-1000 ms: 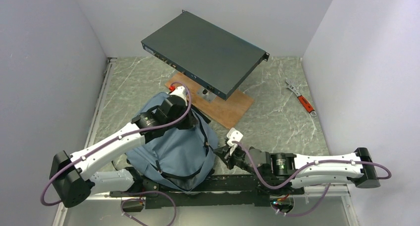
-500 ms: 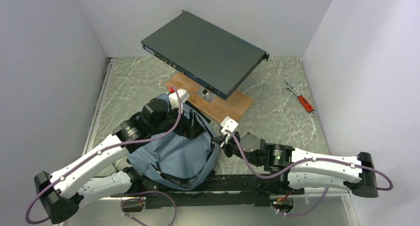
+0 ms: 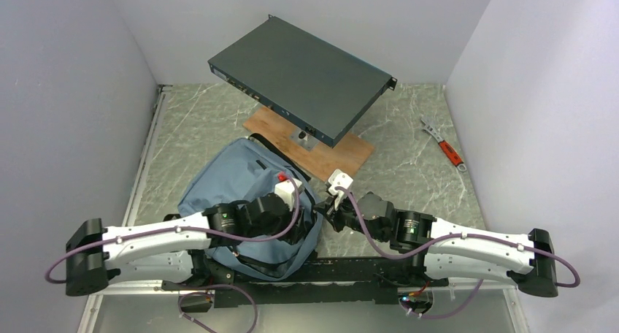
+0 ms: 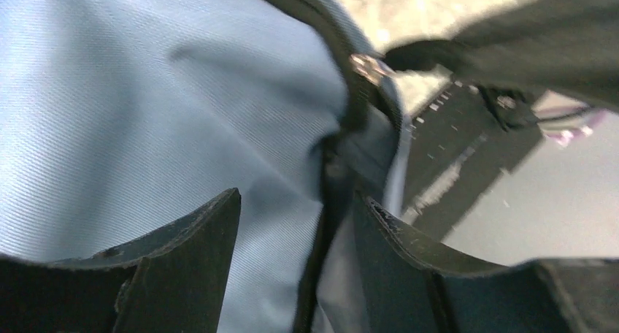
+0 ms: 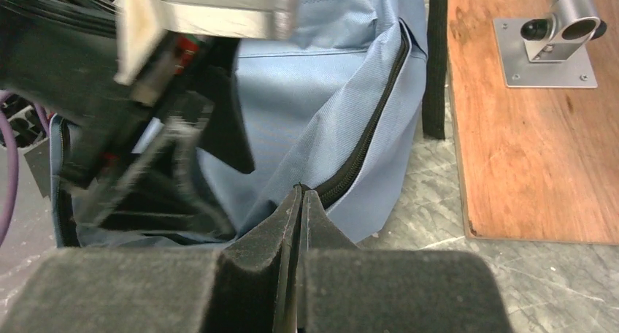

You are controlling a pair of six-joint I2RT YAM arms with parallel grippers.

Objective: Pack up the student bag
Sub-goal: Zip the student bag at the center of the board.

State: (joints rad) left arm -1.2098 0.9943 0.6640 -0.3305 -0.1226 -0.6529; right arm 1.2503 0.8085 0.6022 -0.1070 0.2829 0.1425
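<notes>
Right hand [image 5: 296, 196] clamps tight on the zip edge of the student bag [image 5: 328, 92]; left hand [image 4: 298, 200], spread open, straddles its black zip line

Both arms are built from white shells joined by black cylindrical joint housings: the left arm [image 3: 157, 236] and the right arm [image 3: 474, 244]. A purple cable [image 3: 48, 269] is looped along each. A small green light [image 3: 410, 231] is seen on a black joint of the right arm. White camera blocks are carried at the wrists, the left one [image 3: 286, 193] marked with red. The left gripper [image 4: 298, 201] is fitted with black, wedge-shaped fingers [image 4: 182, 267] with scuffed edges. The right gripper [image 5: 299, 190] is padded with dark grey, coarse-grained foam.
</notes>
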